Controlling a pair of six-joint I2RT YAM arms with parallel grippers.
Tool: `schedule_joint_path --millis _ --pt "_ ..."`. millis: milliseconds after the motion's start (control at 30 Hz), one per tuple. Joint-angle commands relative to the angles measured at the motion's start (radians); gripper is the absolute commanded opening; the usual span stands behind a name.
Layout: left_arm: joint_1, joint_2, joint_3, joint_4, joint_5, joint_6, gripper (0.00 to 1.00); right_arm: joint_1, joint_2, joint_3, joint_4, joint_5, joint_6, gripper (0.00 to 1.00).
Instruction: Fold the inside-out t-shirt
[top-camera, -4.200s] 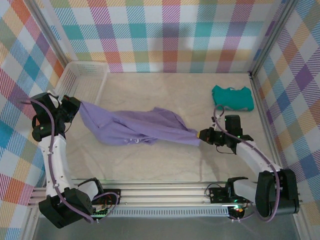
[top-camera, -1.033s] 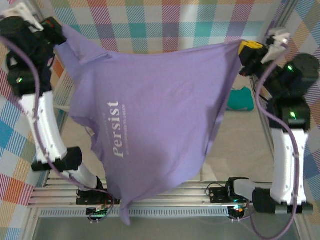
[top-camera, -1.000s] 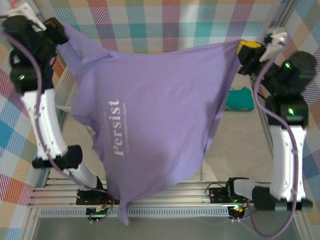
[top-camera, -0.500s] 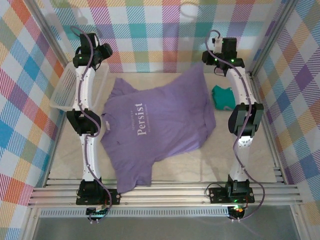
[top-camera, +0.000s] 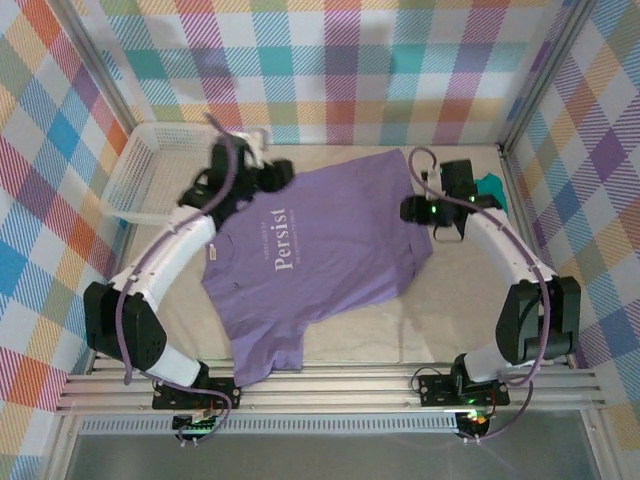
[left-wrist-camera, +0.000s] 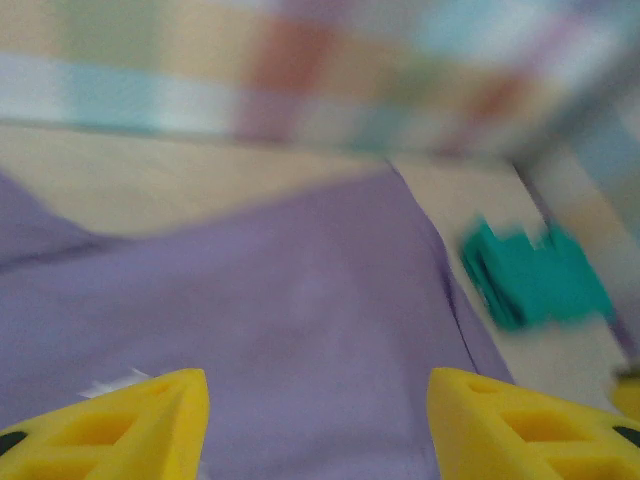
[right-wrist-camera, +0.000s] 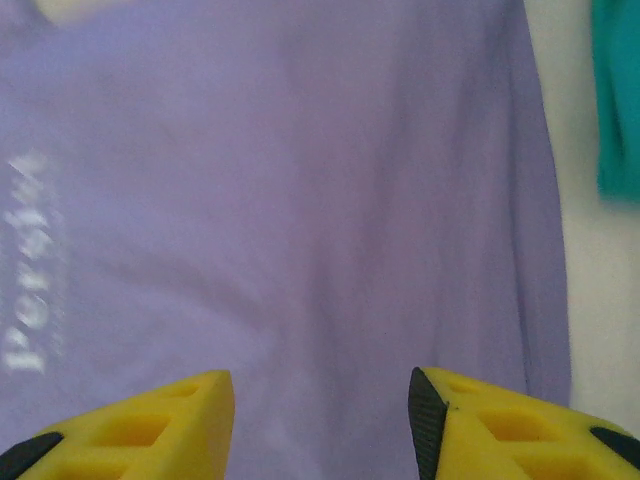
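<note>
Two hands hang over the far side of the inside-out t-shirt (top-camera: 330, 250), which lies spread nearly flat on the desk (top-camera: 470, 310) with its white lettering showing. Its collar-to-hem line runs left to right. Collar and sleeves are at the left, one sleeve trails toward the near edge, and the hem is at the right.

The left hand (top-camera: 278, 176) sits above the far shoulder and the right hand (top-camera: 412, 210) above the far end of the hem. Each arm is therefore nearest its own end of the cloth, and most of the shirt lies nearward of both.

Both hands are spread. In each wrist view the yellow fingers (right-wrist-camera: 150, 420) stand apart over bare purple cloth, pinching nothing. Both arms reach far out and curve inward.

A teal garment (top-camera: 492, 182) lies just beyond the right arm, near the hem but apart from it. Any fold probably starts with grips on the hem edge, keeping clear of the teal piece.
</note>
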Motion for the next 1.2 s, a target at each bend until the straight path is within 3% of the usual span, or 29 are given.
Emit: schedule_joint_path --millis 0,167,300,400,533,667,1000,1167 --pt "-0.216 0.038 -0.134 0.182 -0.001 0.207 0.61 -0.019 -0.051 -0.173 0.001 0.034 0.084 0.51" --pt "-0.431 0.153 -0.168 0.242 -0.044 0.374 0.67 -0.045 0.013 -0.254 0.069 -0.033 0.125 0.51" --pt "-0.494 0.268 -0.136 0.236 -0.085 0.423 0.67 -0.053 0.076 -0.258 0.131 -0.095 0.131 0.48" --pt "-0.509 0.329 -0.132 0.261 -0.1 0.431 0.67 -0.059 0.119 -0.247 0.166 -0.157 0.126 0.36" --pt "-0.53 0.38 -0.113 0.253 -0.104 0.475 0.68 -0.076 0.141 -0.235 0.186 -0.229 0.119 0.11" --pt "-0.554 0.414 -0.083 0.213 -0.116 0.526 0.69 -0.083 0.103 -0.224 0.158 -0.236 0.098 0.0" --pt "-0.604 0.505 -0.025 0.203 -0.07 0.551 0.72 -0.092 0.069 -0.152 0.087 -0.278 0.093 0.0" --pt "-0.615 0.56 -0.016 0.243 -0.178 0.542 0.65 -0.092 0.074 -0.101 0.058 -0.33 0.106 0.0"
